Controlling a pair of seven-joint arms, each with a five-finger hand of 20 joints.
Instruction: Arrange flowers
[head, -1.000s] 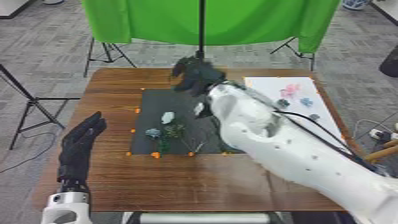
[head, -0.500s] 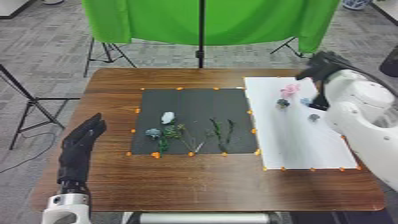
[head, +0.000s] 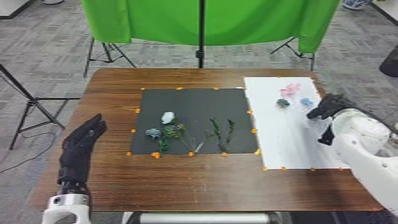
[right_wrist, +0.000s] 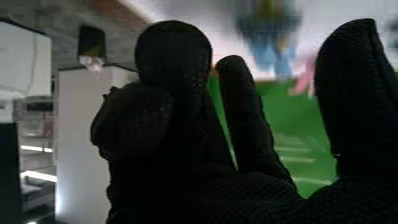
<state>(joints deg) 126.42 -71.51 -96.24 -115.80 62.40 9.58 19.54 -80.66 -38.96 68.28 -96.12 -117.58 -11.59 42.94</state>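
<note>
While fingers (right_wrist: 244, 110) stand spread, right hand (head: 336, 105) hangs near paper (head: 281, 135).

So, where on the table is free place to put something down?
Bare: the wood between the black mat and the table's near edge; the mat beyond the white flower. Crowded: the mat's near half, with green stems, and the white sheet's far half, around the pink flower.

The right hand (head: 335, 106) is presenting its black glove, fingers extending, with the thumb (right_wrist: 354, 95) standing apart from them. Beyond it, a blue flower (right_wrist: 283, 62) and a pink flower (right_wrist: 304, 81) are showing near each other at the white sheet (right_wrist: 218, 32). Green cloth (right_wrist: 298, 122) is appearing between thumb and fingers.
</note>
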